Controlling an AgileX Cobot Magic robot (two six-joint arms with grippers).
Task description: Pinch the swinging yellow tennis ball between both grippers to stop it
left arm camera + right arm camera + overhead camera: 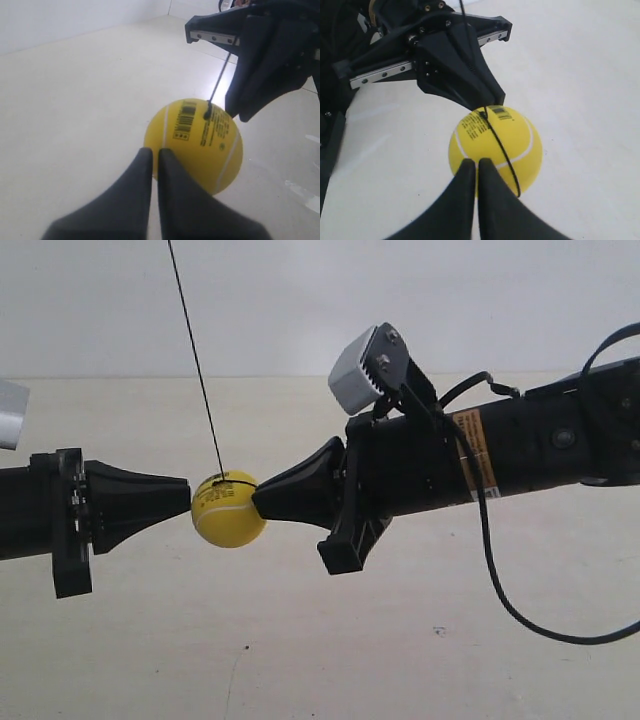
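Note:
The yellow tennis ball [230,515] hangs from a thin dark string [195,360], held between two black cone-like tips. The gripper of the arm at the exterior view's left [185,495] touches one side of it. The gripper of the arm at the exterior view's right [258,500] touches the other side. In the left wrist view my left gripper [155,152] is shut, its tips against the ball [200,145]. My right gripper [476,162] is also shut and presses the ball [495,145]. Neither pair of jaws is around the ball.
A pale floor [400,660] lies below and a white wall stands behind. A loose black cable [500,590] hangs under the arm at the exterior view's right, which carries a grey-white camera block [358,375]. Each wrist view shows the opposite gripper [260,75] [455,70] beyond the ball.

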